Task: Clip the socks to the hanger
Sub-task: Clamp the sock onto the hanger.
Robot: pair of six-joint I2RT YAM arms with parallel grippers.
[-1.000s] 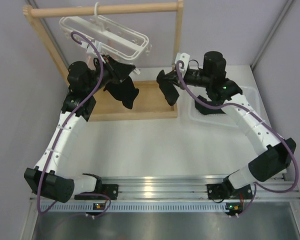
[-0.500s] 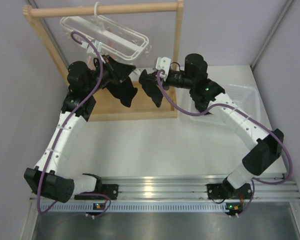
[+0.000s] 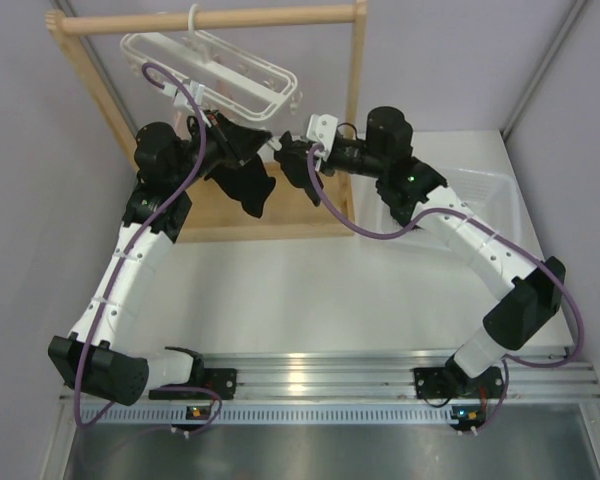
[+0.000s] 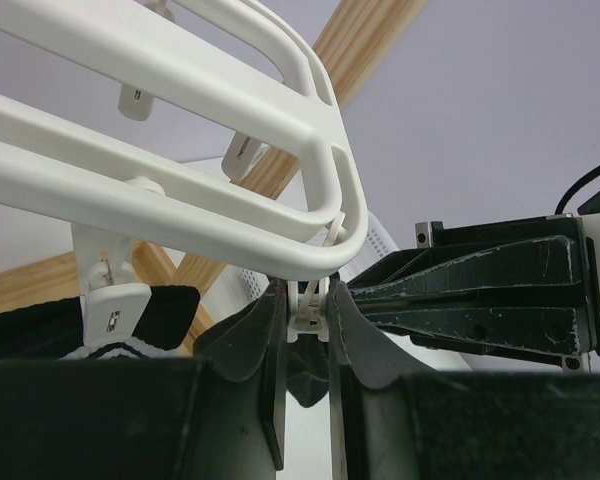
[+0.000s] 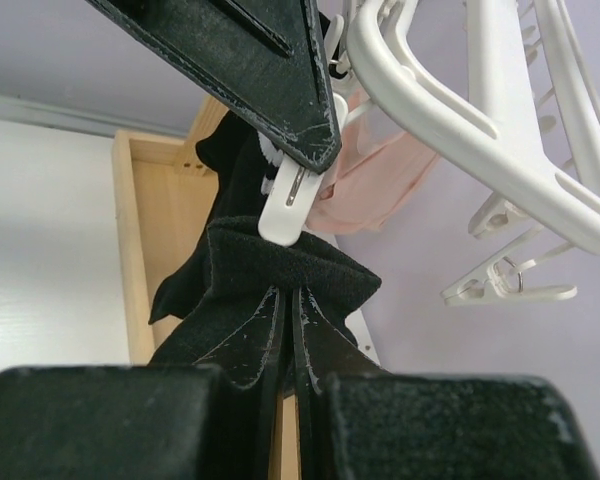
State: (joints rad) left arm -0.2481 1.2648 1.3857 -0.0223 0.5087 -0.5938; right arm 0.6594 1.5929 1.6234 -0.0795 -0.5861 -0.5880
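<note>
The white hanger [image 3: 215, 65] hangs by its hook from the wooden rod. My left gripper [image 3: 263, 150] is shut on one of its dangling clips [image 4: 308, 308], squeezing it at the hanger's right end. One black sock [image 3: 245, 188] hangs from a neighbouring clip [image 4: 113, 305]. My right gripper [image 3: 285, 160] is shut on a second black sock [image 5: 280, 258] and holds its top edge against the squeezed clip [image 5: 292, 200]. The right gripper's fingers [image 4: 460, 285] point at the clip from the right. I cannot tell whether the sock is inside the clip's mouth.
The wooden rack [image 3: 210, 20] with its flat base [image 3: 300, 205] stands at the back. A pale pink cloth [image 5: 375, 190] hangs behind the clip. A white bin [image 3: 495, 195] sits at the right. More free clips [image 5: 510, 288] dangle from the hanger.
My right gripper has carried its sock leftward, from over the rack base to the clip held by my left gripper. The left arm has stayed in place.
</note>
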